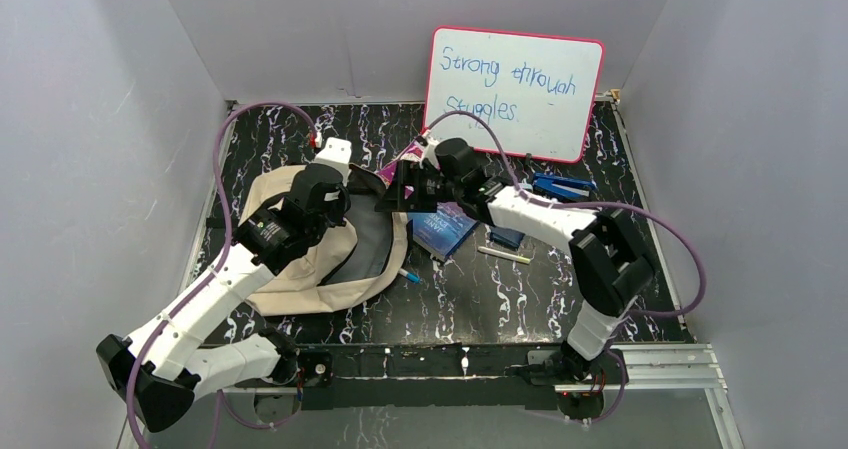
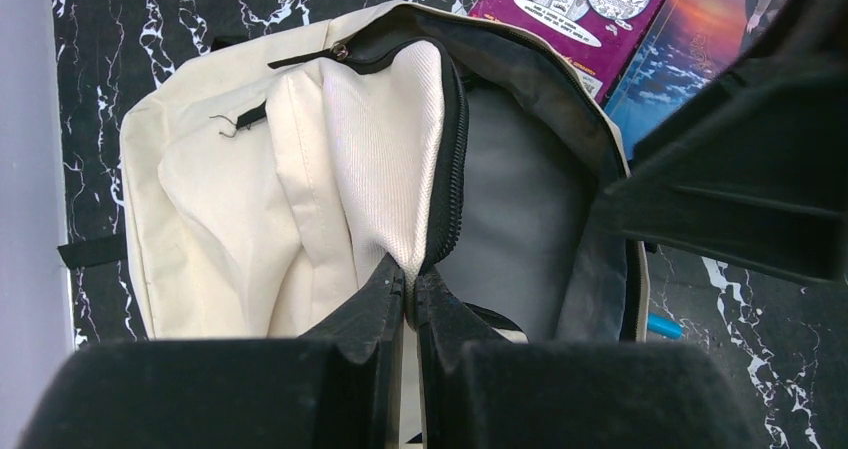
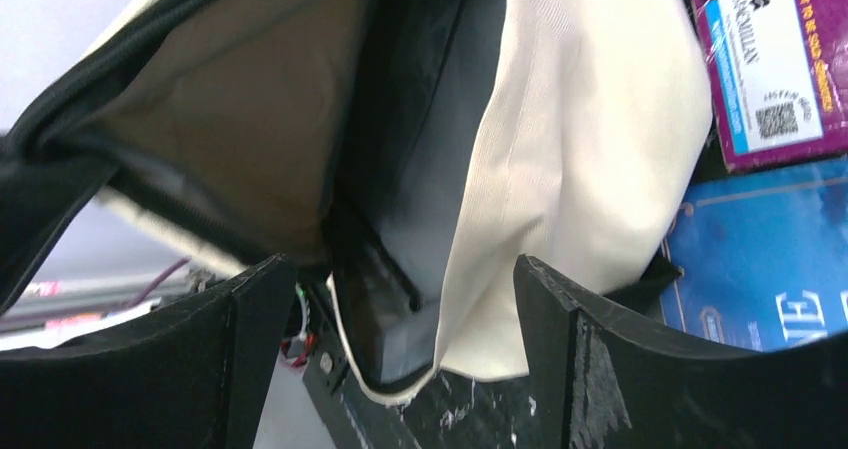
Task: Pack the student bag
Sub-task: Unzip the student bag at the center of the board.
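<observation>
On the left half of the counter [image 1: 500, 299], the student bag [image 1: 310, 287] lies flat with its zippered mouth gaping toward the centre. Left tool [image 2: 410, 291]: closed, pinching the bag's upper zipper edge and raising it off the lower panel. Right tool [image 3: 400, 269]: jaws spread wide, empty, poised at the mouth. A purple book [image 2: 580, 9] and a blue book [image 1: 445, 231] lie just beside the mouth on the right arm's side, so that arm is nearer. The blue book's long axis runs obliquely to the opening. Judged requirement: insertion leftward into the gap. The bag interior is visible and looks empty. The overhead view shows little of the purple book.
</observation>
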